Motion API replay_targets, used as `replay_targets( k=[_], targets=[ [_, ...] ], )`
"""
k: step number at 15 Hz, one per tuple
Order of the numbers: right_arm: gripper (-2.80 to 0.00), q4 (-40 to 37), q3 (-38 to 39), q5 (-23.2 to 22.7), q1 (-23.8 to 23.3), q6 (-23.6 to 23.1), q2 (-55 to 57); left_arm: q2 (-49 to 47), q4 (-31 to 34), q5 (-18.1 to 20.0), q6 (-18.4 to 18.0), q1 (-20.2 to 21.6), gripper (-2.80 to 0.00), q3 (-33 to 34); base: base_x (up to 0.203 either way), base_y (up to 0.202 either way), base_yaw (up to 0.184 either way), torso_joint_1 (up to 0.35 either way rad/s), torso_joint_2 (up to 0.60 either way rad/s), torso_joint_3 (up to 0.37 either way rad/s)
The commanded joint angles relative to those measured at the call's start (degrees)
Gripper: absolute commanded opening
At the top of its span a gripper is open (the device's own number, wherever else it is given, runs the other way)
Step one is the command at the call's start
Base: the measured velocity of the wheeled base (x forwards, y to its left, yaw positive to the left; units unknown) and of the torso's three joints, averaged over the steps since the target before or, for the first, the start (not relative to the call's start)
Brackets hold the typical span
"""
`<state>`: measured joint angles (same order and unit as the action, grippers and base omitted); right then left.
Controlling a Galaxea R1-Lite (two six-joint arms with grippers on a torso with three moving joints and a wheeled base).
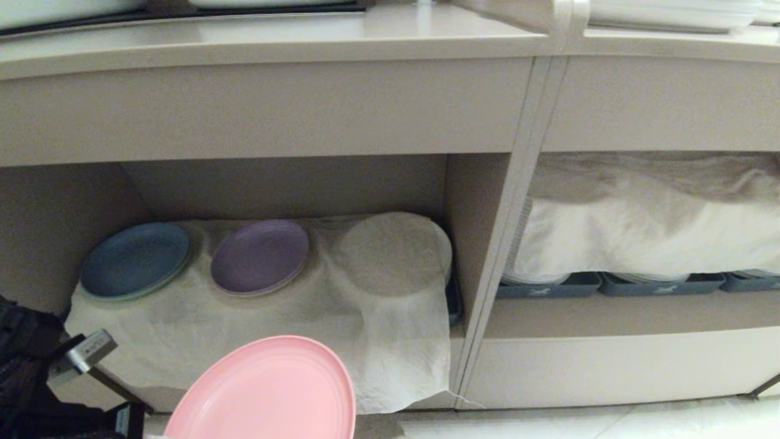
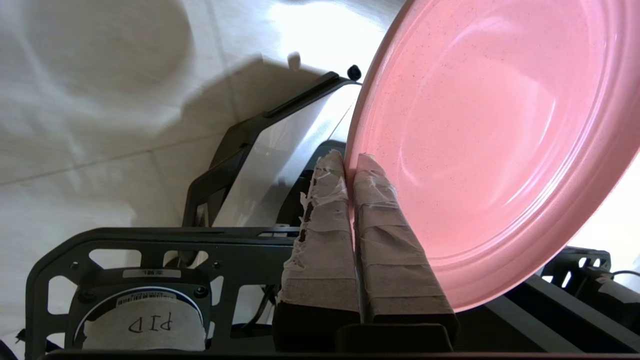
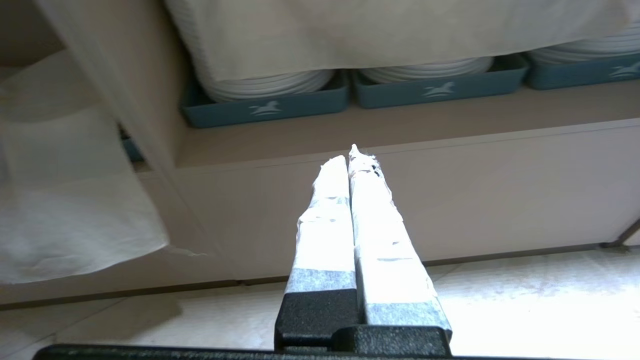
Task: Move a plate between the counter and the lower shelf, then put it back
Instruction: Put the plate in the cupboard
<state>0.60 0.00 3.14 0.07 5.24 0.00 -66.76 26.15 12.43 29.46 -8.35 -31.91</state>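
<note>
In the head view, the plate [image 1: 268, 390] is being held low and near, in front of the shelf [image 1: 55, 244], at the left of the scene. The cloth [image 1: 378, 341] is draped over the round stacks inside, and a blue plate [image 1: 135, 259] and a purple plate [image 1: 261, 256] are lying on top of it, side by side. To their right a covered stack [image 1: 393, 253] is showing as a bare round hump. The bench [image 1: 274, 42] is running along the top, well above the plate. The plate is judged to be in transit between bench and shelf; which way cannot be told.

In the left wrist view, the left pincer [image 2: 354, 165] is being kept narrow on the plate's rim, one taped finger [image 2: 325, 220] behind the rim and the other on its face. The plate is being held tilted, gripped at one edge only, so it is judged liable to swing.

In the right wrist view, the right pincer [image 3: 352, 160] is being held closed and empty, pointed toward the right cubby, where white plates [image 3: 265, 85] are stacked in blue trays [image 3: 270, 107] under another cloth. That arm is judged idle.

If the shelf is the goal, the next move is judged to call for the plate being levelled, carried in under the bench's apron, and lowered flat onto the covered stack without the cloth being dragged.
</note>
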Motion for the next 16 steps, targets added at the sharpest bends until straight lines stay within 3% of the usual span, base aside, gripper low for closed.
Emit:
replay_targets(
  k=[1, 4, 12, 16],
  targets=[
    [-2.8, 0.0, 0.0, 0.0, 0.0, 0.0, 0.1, -0.1, 0.1, 0.1, 0.2, 0.0, -2.8, 0.0, 0.0, -0.196, 0.002, 0.001, 0.0, 0.002],
    [-2.8, 0.0, 0.0, 0.0, 0.0, 0.0, 0.1, 0.0, 0.1, 0.1, 0.2, 0.0, -2.8, 0.0, 0.0, -0.121, 0.0, 0.001, 0.0, 0.003],
    [-2.8, 0.0, 0.0, 0.0, 0.0, 0.0, 0.0, -0.2, -0.3, 0.2, 0.0, -0.1, -2.8, -0.5, 0.0, 0.0, 0.0, 0.0, 0.0, 0.0],
    [-2.8, 0.0, 0.0, 0.0, 0.0, 0.0, 0.0, -1.6, -7.5, 2.1, 0.1, -0.1, -2.8, 1.4, 0.0, 0.0, 0.0, 0.0, 0.0, 0.0]
  ],
)
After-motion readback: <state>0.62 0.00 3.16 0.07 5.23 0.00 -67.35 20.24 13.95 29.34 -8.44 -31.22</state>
